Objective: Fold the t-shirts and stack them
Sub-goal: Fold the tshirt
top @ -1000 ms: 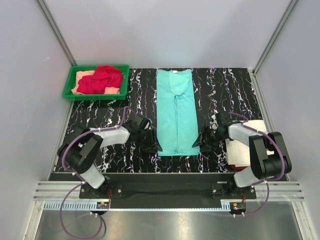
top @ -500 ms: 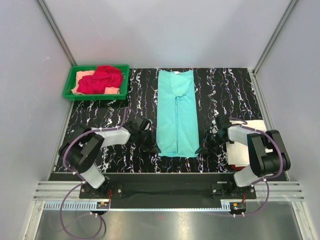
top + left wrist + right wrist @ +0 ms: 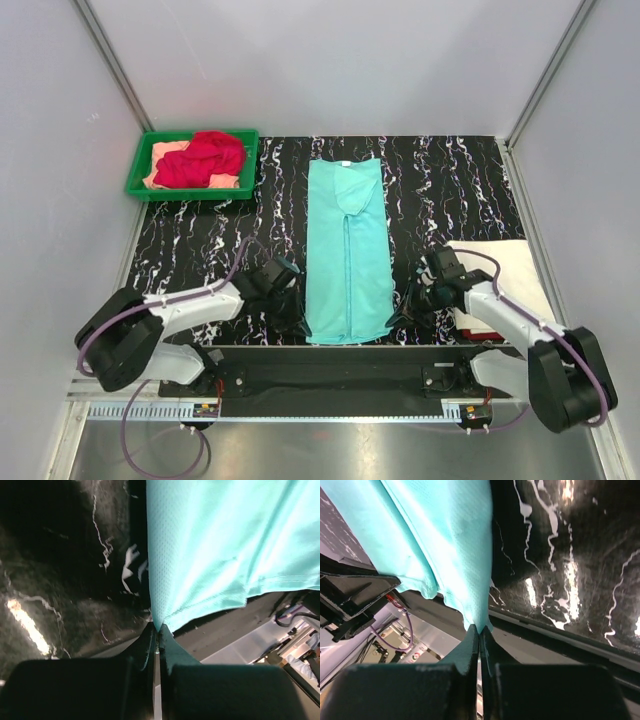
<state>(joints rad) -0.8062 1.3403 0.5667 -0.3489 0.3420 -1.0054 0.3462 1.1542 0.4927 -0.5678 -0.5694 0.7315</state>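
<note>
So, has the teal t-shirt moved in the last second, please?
Yes. The teal t-shirt slid toward the table's near edge; its collar, earlier level with the green tray's far rim, is now mid-tray.

This is a robotics lab test cell. Plain pale panels framed by aluminium posts box in a black marble-patterned table. The left arm and right arm are bolted to a black base plate at the table's near edge. Purple cables and a slotted metal rail run below.
</note>
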